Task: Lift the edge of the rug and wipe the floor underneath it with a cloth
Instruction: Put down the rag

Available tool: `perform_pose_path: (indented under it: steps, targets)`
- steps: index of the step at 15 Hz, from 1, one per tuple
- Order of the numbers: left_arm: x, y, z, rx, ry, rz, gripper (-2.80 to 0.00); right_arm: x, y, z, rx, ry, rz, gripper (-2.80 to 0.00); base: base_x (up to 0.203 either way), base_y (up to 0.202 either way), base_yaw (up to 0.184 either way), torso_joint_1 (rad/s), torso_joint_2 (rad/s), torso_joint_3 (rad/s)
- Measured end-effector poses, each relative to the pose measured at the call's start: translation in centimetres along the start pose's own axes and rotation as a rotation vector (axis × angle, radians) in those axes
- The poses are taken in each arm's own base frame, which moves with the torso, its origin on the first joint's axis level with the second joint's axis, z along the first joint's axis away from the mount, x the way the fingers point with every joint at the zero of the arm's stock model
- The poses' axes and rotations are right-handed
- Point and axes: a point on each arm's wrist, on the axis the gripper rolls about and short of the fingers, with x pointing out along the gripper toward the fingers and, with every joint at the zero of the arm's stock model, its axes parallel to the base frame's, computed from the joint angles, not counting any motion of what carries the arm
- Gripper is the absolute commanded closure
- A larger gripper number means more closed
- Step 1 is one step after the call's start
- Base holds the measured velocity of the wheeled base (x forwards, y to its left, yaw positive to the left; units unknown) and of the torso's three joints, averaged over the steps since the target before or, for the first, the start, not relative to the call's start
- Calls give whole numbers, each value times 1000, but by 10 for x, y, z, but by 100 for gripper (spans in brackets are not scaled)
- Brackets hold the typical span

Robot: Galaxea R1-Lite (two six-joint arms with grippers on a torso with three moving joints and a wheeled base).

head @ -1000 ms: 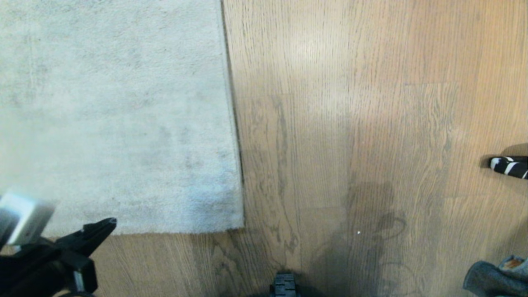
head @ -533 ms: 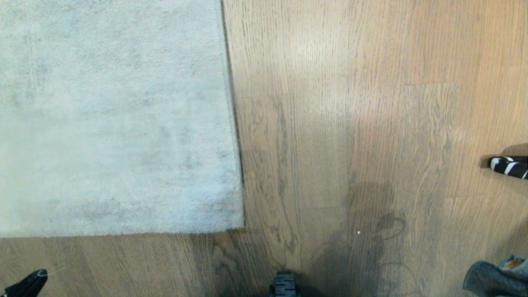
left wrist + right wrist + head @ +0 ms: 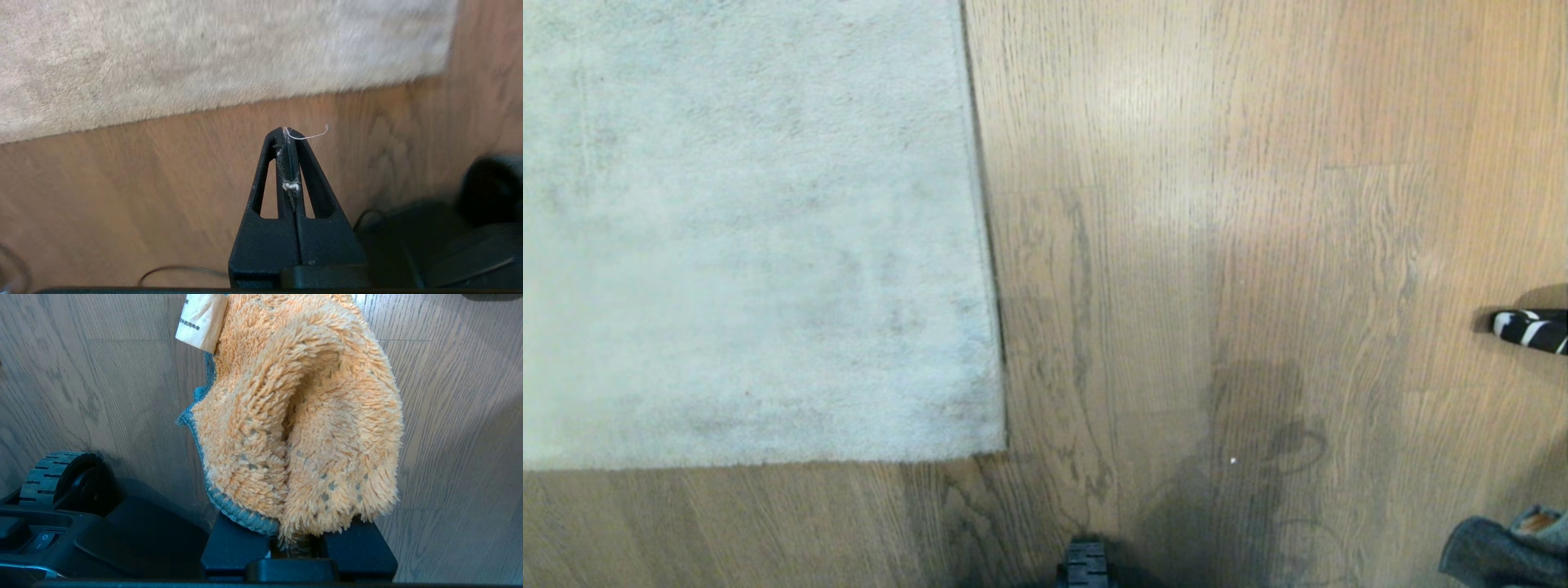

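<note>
Both fingers of the left gripper (image 3: 289,132) are pressed together with nothing between them except a few pale fibres and a loose thread caught at the tips. A second ago this gripper was seen in the head view at the near border of the rug; half a second ago only its tip showed at the lower left corner; now it is gone from that view altogether, so the left arm has been drawn back. From its wrist view it is held well above the floor (image 3: 122,196), well short of the rug edge (image 3: 229,104), fingers pointed toward that border. The rug edge (image 3: 992,327) is lying flat, its square corner down on the planks, with no backing exposed. It is judged that the lift has been released and the task is at or near its close. The right gripper (image 3: 300,543) is clamped on the cloth (image 3: 302,424), which is bunched with its orange face showing and its tag visible, held above the floor (image 3: 449,416) beside the robot's base (image 3: 81,522). In the head view a corner of the cloth (image 3: 1503,547) shows at the lower right, well apart from the rug.
</note>
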Motion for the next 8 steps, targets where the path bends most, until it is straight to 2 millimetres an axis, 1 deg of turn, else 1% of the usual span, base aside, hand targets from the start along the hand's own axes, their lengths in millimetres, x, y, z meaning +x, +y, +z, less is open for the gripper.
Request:
perform_pose_path:
  steps: [3, 8]
  targets:
    - [-6, 0, -4, -35, -62, 2, 0, 0, 0, 0, 0, 0, 0, 0, 0, 0, 0, 0, 0, 0]
    - [-9, 0, -6, -39, -95, 4, 0, 0, 0, 0, 0, 1, 1, 0, 0, 0, 0, 0, 0, 0]
